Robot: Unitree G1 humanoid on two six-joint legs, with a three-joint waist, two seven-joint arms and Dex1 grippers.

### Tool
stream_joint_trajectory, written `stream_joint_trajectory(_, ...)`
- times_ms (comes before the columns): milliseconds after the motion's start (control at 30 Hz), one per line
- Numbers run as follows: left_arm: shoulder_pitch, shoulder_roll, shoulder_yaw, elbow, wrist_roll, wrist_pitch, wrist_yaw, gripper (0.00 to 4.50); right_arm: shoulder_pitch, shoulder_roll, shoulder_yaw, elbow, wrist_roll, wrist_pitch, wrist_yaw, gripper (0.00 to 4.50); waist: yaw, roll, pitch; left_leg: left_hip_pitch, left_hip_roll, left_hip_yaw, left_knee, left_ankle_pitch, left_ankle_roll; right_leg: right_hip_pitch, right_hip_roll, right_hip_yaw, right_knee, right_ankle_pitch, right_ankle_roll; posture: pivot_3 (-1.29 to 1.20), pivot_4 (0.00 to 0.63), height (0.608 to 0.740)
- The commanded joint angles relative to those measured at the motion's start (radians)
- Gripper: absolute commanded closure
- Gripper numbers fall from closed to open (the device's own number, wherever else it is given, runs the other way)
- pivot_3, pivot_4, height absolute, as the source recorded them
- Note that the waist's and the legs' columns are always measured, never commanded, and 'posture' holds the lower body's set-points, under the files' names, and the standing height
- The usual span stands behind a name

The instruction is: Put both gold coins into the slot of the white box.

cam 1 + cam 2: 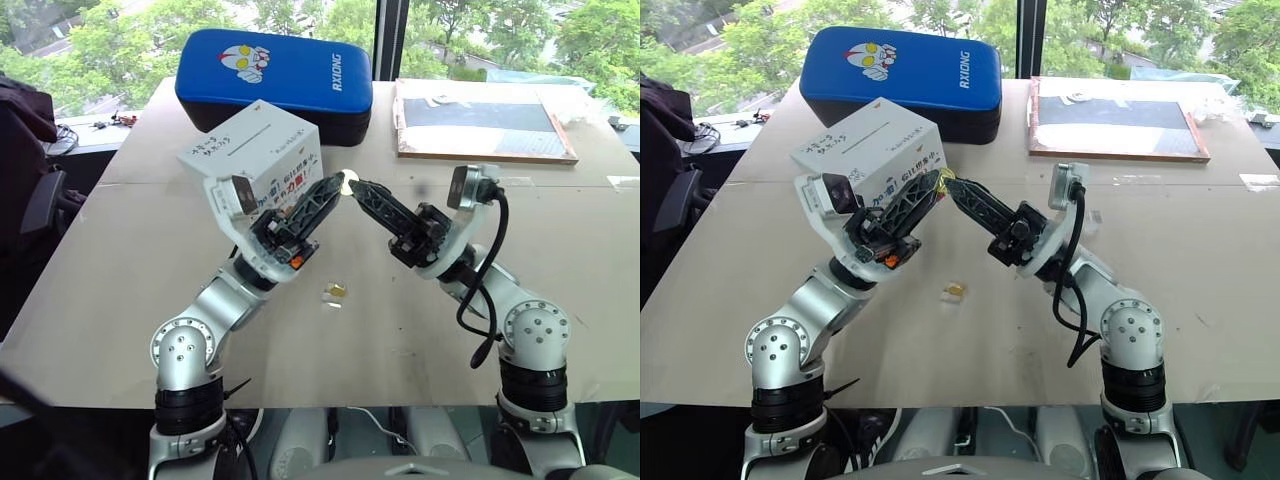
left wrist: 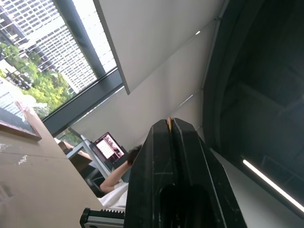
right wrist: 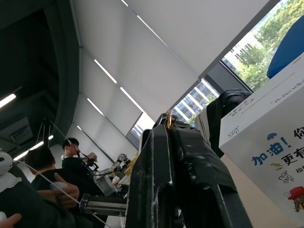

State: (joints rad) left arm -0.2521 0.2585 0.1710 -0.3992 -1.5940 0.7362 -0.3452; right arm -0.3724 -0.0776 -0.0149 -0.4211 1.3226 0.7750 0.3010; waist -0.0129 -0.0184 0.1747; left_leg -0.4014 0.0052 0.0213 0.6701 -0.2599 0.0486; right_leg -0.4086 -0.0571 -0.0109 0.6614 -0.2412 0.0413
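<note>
Two robot grippers meet tip to tip over a table, a gold coin pinched between them.

The left gripper (image 1: 338, 183) has its fingers pressed together on the edge of one gold coin (image 1: 349, 179). The right gripper (image 1: 357, 186) touches the same coin, its fingers almost closed. The second gold coin (image 1: 337, 291) lies on the table (image 1: 120, 250) near its middle. The white box (image 1: 250, 160), slot (image 1: 250, 131) on top, stands toward the far edge, printed with Chinese characters "加油!". Behind it lies a blue case (image 1: 275, 75) reading "RXIONG".
</note>
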Motion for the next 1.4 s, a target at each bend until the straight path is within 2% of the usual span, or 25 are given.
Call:
stream_joint_trajectory(33, -0.063, 0.052, 0.038, 0.032, 0.056, -0.025, 0.003, 4.50, -0.005, -0.018, -0.001, -0.059, 0.014, -0.016, 0.028, 3.11, 0.000, 0.000, 0.000, 0.000, 0.000, 0.000, 0.000, 0.000, 0.000, 0.000, 0.000, 0.000, 0.000, 0.000, 0.000, 0.00, 0.150, 0.740)
stream_joint_trajectory(67, -0.093, 0.093, 0.071, 0.049, 0.077, -0.034, -0.015, 4.50, 0.001, -0.025, -0.012, -0.063, -0.003, -0.029, 0.019, 2.76, 0.001, 0.000, 0.000, 0.000, 0.000, 0.000, 0.000, 0.000, 0.000, 0.000, 0.000, 0.000, 0.000, 0.000, 0.000, 0.00, 0.150, 0.740)
stream_joint_trajectory(167, -0.184, 0.269, 0.172, 0.099, 0.156, -0.045, -0.096, 4.50, 0.013, -0.121, -0.026, -0.074, -0.147, -0.069, 0.059, 1.31, -0.001, 0.000, 0.000, 0.000, 0.001, 0.000, 0.000, 0.000, 0.000, -0.001, 0.003, 0.000, 0.000, 0.000, 0.000, 0.00, 0.150, 0.740)
stream_joint_trajectory(267, -0.252, 0.400, 0.200, 0.145, 0.235, -0.037, -0.152, 4.50, 0.012, -0.218, -0.013, -0.085, -0.249, -0.103, 0.142, 1.31, 0.000, 0.000, 0.001, 0.000, 0.001, 0.001, -0.001, 0.000, 0.000, -0.002, 0.003, 0.002, -0.001, 0.000, 0.000, 0.00, 0.150, 0.740)
stream_joint_trajectory(333, -0.299, 0.497, 0.184, 0.192, 0.345, -0.038, -0.191, 4.50, -0.008, -0.274, -0.012, -0.079, -0.330, -0.141, 0.187, 1.31, 0.001, -0.001, 0.001, -0.001, 0.001, 0.002, -0.001, 0.000, 0.000, -0.002, 0.003, 0.002, -0.002, 0.000, 0.000, 0.00, 0.150, 0.740)
stream_joint_trajectory(400, -0.333, 0.585, 0.130, 0.266, 0.520, -0.085, -0.235, 4.50, -0.052, -0.302, -0.019, -0.058, -0.431, -0.216, 0.206, 1.31, 0.000, -0.001, 0.001, -0.002, 0.001, 0.002, -0.001, 0.000, 0.000, -0.003, 0.003, 0.001, -0.003, 0.000, 0.000, 0.00, 0.150, 0.740)
stream_joint_trajectory(500, -0.367, 0.661, 0.086, 0.390, 0.682, -0.142, -0.328, 4.50, -0.097, -0.342, 0.002, -0.039, -0.564, -0.299, 0.246, 1.31, -0.001, 0.000, 0.001, -0.001, 0.001, 0.003, -0.002, 0.000, 0.000, -0.004, 0.003, 0.002, -0.002, 0.000, 0.000, 0.00, 0.150, 0.740)
stream_joint_trajectory(667, -0.408, 0.700, 0.024, 0.570, 0.878, -0.234, -0.453, 4.50, -0.117, -0.363, 0.025, -0.064, -0.607, -0.298, 0.284, 1.31, 0.001, -0.001, 0.002, -0.004, 0.002, 0.002, -0.003, 0.000, 0.000, -0.006, 0.003, 0.001, -0.003, 0.000, 0.000, 0.00, 0.150, 0.740)
stream_joint_trajectory(833, -0.428, 0.675, -0.022, 0.663, 0.994, -0.284, -0.524, 4.50, -0.126, -0.360, 0.016, -0.074, -0.608, -0.286, 0.286, 1.31, 0.004, -0.001, 0.002, -0.015, 0.002, 0.002, 0.000, 0.003, -0.005, -0.015, 0.001, 0.000, -0.003, 0.000, 0.000, 0.00, 0.150, 0.740)
stream_joint_trajectory(1167, -0.443, 0.631, -0.056, 0.687, 1.075, -0.284, -0.631, 4.50, -0.131, -0.353, 0.016, -0.085, -0.599, -0.267, 0.276, 1.31, 0.003, -0.001, 0.001, -0.013, 0.001, 0.001, 0.000, 0.001, -0.001, -0.014, 0.000, -0.001, 0.000, 0.000, 0.000, 0.00, 0.150, 0.740)
stream_joint_trajectory(1400, -0.475, 0.612, -0.065, 0.698, 1.123, -0.252, -0.647, 4.50, -0.133, -0.344, 0.017, -0.096, -0.600, -0.255, 0.267, 1.31, 0.005, -0.001, 0.001, -0.013, 0.001, 0.001, 0.001, 0.000, -0.001, -0.013, 0.000, -0.001, 0.000, 0.000, 0.001, 0.00, 0.150, 0.740)
